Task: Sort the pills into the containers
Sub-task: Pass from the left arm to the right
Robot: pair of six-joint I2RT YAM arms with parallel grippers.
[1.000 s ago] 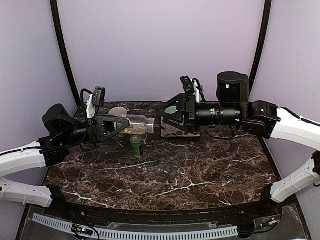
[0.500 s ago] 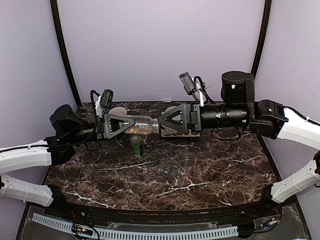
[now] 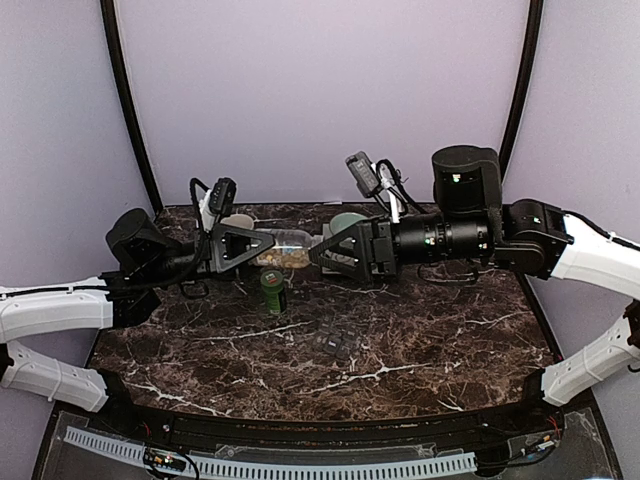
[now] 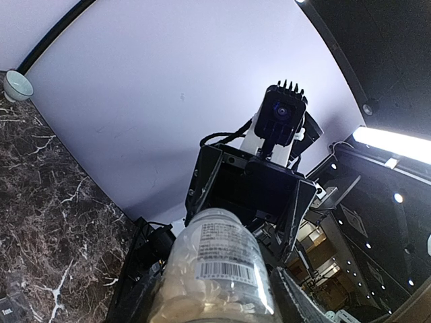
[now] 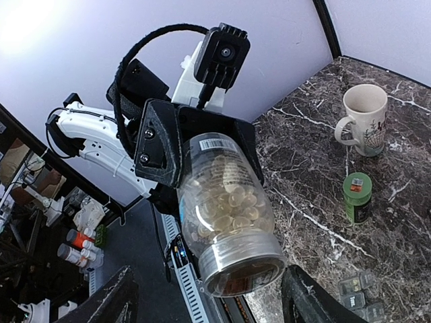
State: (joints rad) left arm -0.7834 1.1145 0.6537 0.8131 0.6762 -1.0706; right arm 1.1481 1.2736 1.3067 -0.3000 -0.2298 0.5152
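From above, the left claw (image 3: 266,247) grips a clear bottle (image 3: 290,250) level over the counter's (image 3: 450,330) far edge. The right claw (image 3: 320,252) gapes wide around its neck end. The containers (image 3: 335,343) lie mid-counter, well apart from both claws.

Left wrist: the bottle (image 4: 215,269) sits clamped in the claw.

Right wrist: pills (image 5: 225,202) fill the bottle, its neck between spread fingers (image 5: 118,299), not touching. The containers (image 5: 360,293) lie on the counter below.
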